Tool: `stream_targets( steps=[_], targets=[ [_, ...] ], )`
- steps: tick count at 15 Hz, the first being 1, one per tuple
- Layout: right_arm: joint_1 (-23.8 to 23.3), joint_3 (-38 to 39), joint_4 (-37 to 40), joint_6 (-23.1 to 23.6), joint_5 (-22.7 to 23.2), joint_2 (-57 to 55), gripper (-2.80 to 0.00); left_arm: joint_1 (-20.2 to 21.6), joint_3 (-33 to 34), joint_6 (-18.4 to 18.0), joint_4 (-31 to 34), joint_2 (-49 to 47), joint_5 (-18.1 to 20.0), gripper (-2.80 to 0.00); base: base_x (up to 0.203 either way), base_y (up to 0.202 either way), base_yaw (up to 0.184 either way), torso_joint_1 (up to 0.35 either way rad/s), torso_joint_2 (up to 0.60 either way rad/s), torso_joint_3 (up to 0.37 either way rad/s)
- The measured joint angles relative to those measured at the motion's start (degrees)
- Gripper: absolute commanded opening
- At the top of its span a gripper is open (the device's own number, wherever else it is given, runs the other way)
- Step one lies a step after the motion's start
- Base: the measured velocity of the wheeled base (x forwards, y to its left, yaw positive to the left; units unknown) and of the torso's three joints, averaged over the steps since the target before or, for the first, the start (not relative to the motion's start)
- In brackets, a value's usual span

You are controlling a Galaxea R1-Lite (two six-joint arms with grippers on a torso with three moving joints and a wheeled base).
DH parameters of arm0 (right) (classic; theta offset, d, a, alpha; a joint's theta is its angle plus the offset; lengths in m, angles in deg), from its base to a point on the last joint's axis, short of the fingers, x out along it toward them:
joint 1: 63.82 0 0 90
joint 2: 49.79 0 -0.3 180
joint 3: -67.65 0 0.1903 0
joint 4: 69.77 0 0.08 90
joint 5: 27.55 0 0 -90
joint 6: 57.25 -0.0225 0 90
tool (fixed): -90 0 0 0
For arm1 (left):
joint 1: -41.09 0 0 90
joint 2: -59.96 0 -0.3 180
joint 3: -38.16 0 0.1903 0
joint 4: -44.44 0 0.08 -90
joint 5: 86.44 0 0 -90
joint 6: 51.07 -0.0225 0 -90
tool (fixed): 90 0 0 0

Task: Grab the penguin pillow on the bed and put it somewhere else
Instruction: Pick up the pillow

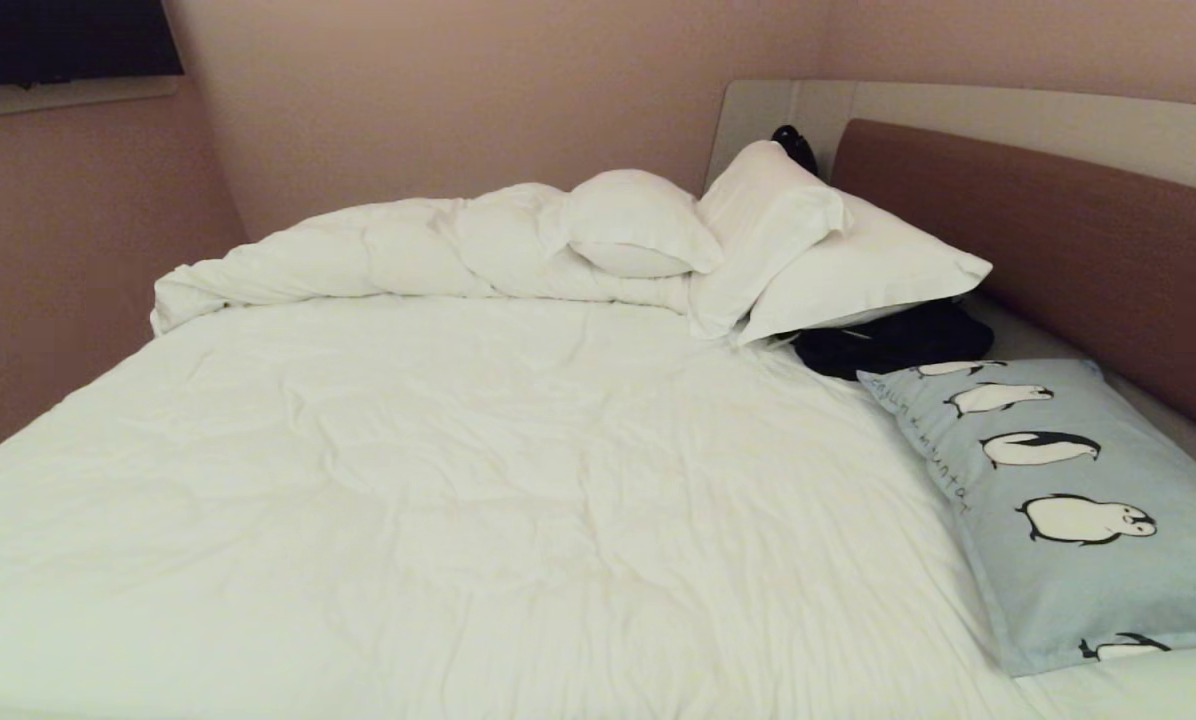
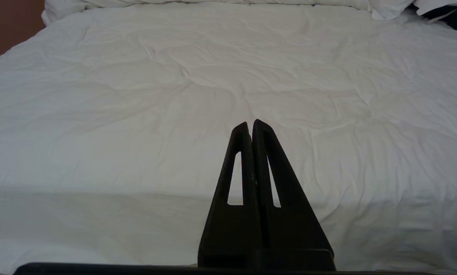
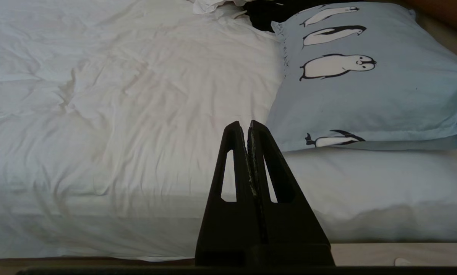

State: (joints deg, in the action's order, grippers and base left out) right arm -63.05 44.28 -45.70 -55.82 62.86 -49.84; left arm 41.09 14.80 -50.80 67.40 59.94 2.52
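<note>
You had the penguin pillow lying flat at the lower right of the head view, on the bed beside the brown headboard. Its lettered edge faced the open white sheet, and its far end lay close to a dark bundle tucked under the white pillows. The rumpled duvet was heaped across the upper middle of that view.

Neither arm showed in the head view. In the right wrist view, the right gripper sat short of the mattress edge with its jaws pressed together and holding nothing; the pillow's near corner lay just to the right of the tips, slightly lower in the frame. In the left wrist view, the left gripper was likewise closed and empty, pointed at bare sheet, with the pillow out of sight.

The pillow looked soft, light and loosely filled, so it would probably sag and fold around whatever pinched it rather than lift flat. The cotton-like cover should give fair friction. Your best hold seemed to be the near corner or the flat seam flange along the near edge in the right wrist view, where the fabric was thin enough for the jaws to close over. You would have needed to spread the jaws first and take a deep bite, since a shallow pinch of cover alone might slip.
</note>
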Motion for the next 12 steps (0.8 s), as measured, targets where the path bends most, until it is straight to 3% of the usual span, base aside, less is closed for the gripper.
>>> stream_targets(
  steps=[12],
  targets=[
    [0.0,0.0,0.0,-0.06,0.0,0.0,-2.8,0.0,0.0,-0.02,0.0,0.0,0.0,-2.8,0.0,0.0,0.0,0.0,0.0,0.0]
  ],
)
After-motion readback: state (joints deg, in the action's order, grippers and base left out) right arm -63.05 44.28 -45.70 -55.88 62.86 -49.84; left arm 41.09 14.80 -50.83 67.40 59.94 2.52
